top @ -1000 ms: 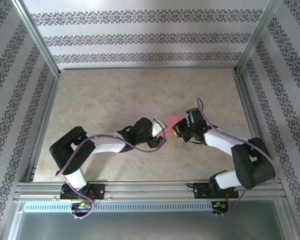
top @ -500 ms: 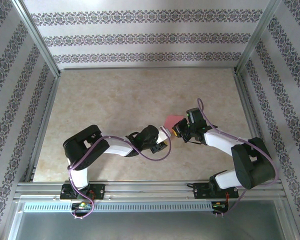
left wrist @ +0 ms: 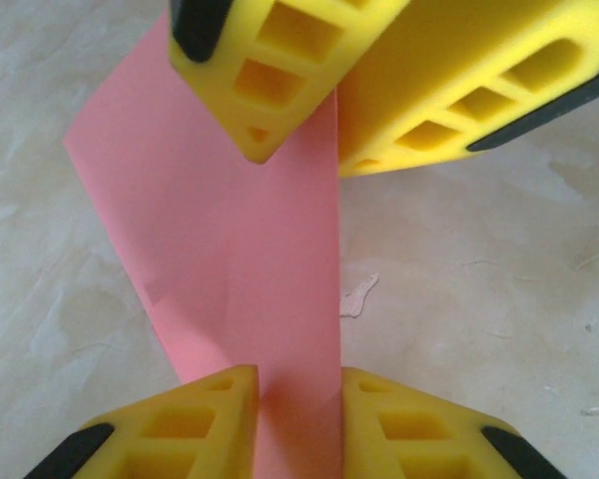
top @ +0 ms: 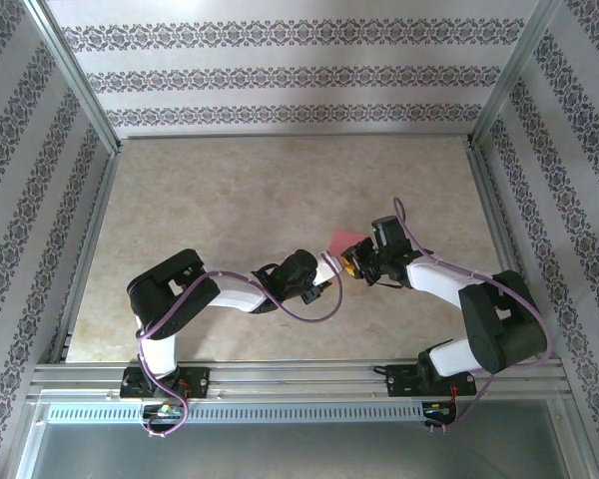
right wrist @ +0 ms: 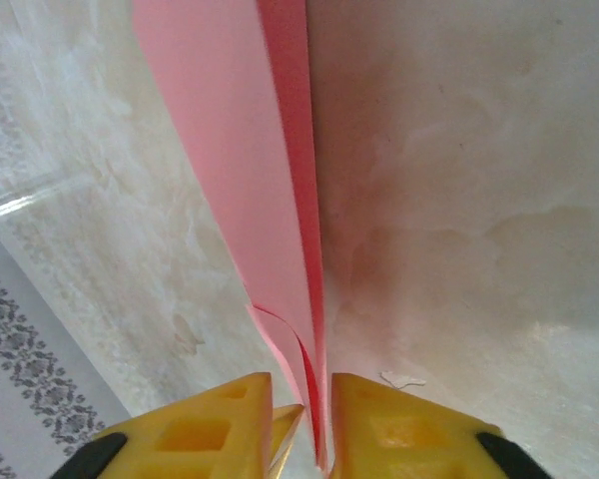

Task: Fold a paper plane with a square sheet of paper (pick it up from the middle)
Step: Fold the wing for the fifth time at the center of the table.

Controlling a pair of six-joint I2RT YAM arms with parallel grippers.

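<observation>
Both ajar, left pincer (left wrist: 299, 374), right pincer (right wrist: 299, 381), straddling folded paper (left wrist: 270, 249)

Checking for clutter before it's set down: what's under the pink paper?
Marbled table lies below the pink paper, a white fleck beside its edge. The patch directly behind the sheet is hidden.

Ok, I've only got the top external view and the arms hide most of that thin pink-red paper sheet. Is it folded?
Observer: Yes. The folded thin pink-red paper sheet runs edge-on, layers together, into the gap of the right tool.
Operator: And the left side?
Observer: The sheet also passes between the fingers of the left tool, with a crease down its length; clamped or not, I cannot tell.
</observation>
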